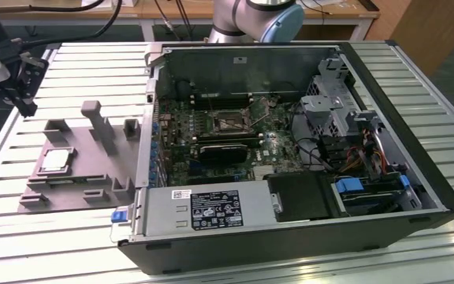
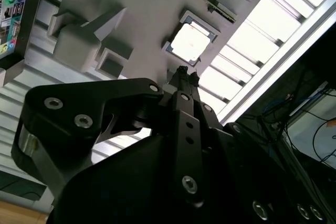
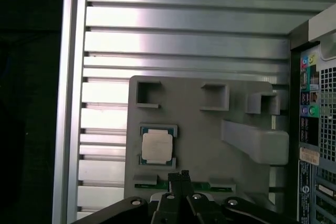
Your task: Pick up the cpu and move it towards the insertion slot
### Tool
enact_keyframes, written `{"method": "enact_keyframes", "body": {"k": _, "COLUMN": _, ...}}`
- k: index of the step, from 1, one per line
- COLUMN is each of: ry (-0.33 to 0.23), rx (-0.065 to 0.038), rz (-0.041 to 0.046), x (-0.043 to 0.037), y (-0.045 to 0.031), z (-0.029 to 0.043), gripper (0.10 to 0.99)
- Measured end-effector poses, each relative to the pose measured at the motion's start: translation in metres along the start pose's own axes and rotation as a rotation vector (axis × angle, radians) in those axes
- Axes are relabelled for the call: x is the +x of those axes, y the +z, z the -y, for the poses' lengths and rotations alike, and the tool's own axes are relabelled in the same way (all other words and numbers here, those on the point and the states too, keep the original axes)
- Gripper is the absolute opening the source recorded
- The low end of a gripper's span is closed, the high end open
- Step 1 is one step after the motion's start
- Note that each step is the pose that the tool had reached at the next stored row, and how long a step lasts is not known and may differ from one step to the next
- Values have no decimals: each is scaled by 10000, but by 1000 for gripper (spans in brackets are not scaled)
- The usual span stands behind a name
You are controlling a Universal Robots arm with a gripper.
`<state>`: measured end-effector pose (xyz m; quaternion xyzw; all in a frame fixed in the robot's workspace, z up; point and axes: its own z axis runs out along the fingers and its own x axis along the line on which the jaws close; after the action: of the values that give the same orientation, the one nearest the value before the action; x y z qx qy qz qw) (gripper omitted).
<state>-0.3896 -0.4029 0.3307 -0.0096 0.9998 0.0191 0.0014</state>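
Over the edge of the grey tray (image 3: 210, 156), the gripper (image 3: 181, 174) is seen in both wrist views with its fingertips (image 2: 183, 72) pressed together and nothing held between them. The cpu (image 3: 156, 146) lies flat in its square recess on the tray, near the fingertips but apart from them. Nothing of the task can be counted as done: the chip has not yet been lifted, and the whole carry is left. In the exterior view the insertion slot (image 1: 229, 122) is found on the board inside the open computer case (image 1: 385, 177), well apart from the tray. The gripper hangs clear above the tray, and the inside of the slot is hard to make out.
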Motion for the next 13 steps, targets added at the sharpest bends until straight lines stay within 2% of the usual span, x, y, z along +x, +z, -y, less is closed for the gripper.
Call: {"method": "enact_keyframes", "body": {"k": 13, "ry": 1, "rx": 0, "rz": 0, "x": 59, "y": 254, "z": 35, "gripper": 102}}
